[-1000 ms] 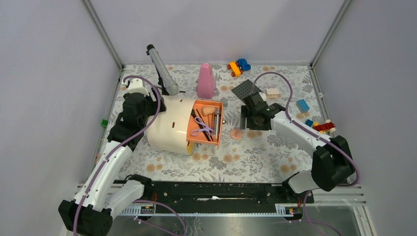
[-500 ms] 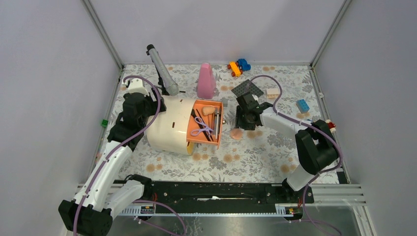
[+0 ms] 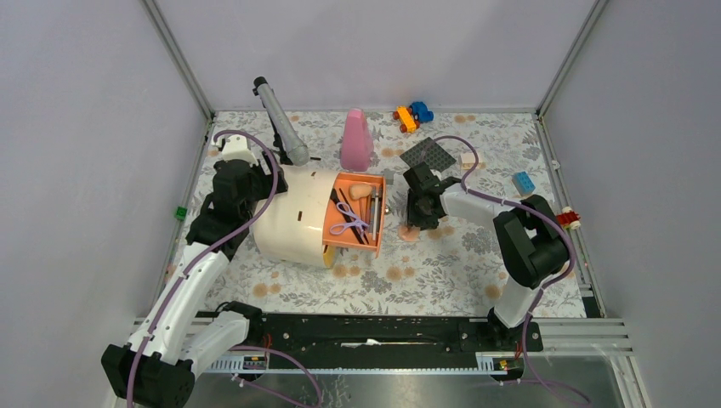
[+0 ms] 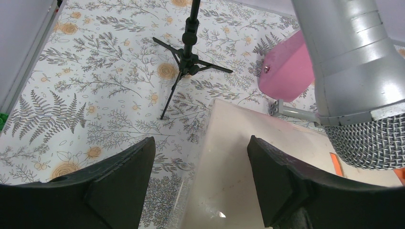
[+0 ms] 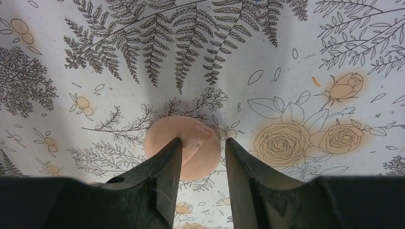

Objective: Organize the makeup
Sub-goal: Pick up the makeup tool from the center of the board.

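Note:
A round peach puff [image 5: 160, 136] lies flat on the flowered table cover. My right gripper [image 5: 202, 141] points down over it, one finger on each side, with a narrow gap between them and the puff showing in that gap; it is closing. From above, the right gripper [image 3: 417, 219] hides a small part of the puff [image 3: 409, 231]. Just to the left is an orange drawer [image 3: 378, 223] holding a peach egg-shaped sponge [image 3: 361, 190], thin brushes [image 3: 344, 212] and a purple item. My left gripper [image 4: 200, 139] stands open, straddling the edge of the cream case [image 4: 248, 162].
A silver microphone [image 3: 281, 127] on a black tripod [image 4: 186, 57] leans over the cream case [image 3: 289, 223]. Behind stand a tall pink cone bottle [image 3: 355, 140] and a dark grey studded plate [image 3: 428, 154]. Toy bricks [image 3: 412, 116] lie at the back, more [image 3: 523, 182] at the right.
My right arm has swung left and down onto the puff, and its jaws have narrowed above it. The left arm has not moved.

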`<state>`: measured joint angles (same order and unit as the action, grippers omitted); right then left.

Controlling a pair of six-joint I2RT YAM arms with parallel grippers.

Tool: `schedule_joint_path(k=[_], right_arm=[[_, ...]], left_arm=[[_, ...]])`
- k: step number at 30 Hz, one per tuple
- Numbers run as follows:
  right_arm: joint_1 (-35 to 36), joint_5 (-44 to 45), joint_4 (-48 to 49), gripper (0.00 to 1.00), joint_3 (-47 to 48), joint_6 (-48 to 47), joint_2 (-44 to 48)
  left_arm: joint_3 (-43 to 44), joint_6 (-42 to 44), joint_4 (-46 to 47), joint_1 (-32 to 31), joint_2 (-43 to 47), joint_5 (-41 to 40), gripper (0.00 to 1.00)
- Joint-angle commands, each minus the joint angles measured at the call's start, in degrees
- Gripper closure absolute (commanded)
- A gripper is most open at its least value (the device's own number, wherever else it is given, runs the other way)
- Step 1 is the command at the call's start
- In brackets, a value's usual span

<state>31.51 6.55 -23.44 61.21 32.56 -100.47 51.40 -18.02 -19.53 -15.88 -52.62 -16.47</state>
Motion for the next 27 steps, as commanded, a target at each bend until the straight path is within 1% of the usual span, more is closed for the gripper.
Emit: schedule_joint_path(k=[1, 3, 5, 14, 18, 24, 25, 27], right_arm=[[0.22, 0.33, 0.73, 0.58, 0.4, -0.81, -0.71], [0.18, -0.1, 1.18, 0.67, -0.1, -0.9, -0.42], [0.2, -0.28, 1.29, 0.74, -0.21, -1.06, -0.2], [0.21, 0.31, 0.57, 0.94, -0.36, -1.99, 2.88], [0.21, 3.32, -2.17, 1.0, 1.08, -3.97, 6.26], [0.18, 12.44, -6.45, 1.0, 4.97, -7.35, 13.85], [0.22, 13.06, -7.03, 1.0, 6.08, -7.96, 15.98], [0.17, 11.65, -7.16, 1.0, 8.44, -8.96, 19.9]], left_arm=[[0.37, 0.88, -3.59, 0.41, -1.08, 0.77, 0.22], [0.37, 0.88, -3.58, 0.41, -1.01, 0.78, 0.22], [0.37, 0.88, -3.54, 0.43, -0.99, 0.73, 0.22], [0.37, 0.88, -3.58, 0.41, -0.91, 0.66, 0.22], [0.37, 0.88, -3.59, 0.41, -0.91, 0.78, 0.22], [0.37, 0.88, -3.59, 0.41, -0.67, 0.85, 0.22], [0.37, 0.89, -3.59, 0.41, -0.71, 0.87, 0.22], [0.46, 0.88, -3.54, 0.41, -0.73, 0.91, 0.22]])
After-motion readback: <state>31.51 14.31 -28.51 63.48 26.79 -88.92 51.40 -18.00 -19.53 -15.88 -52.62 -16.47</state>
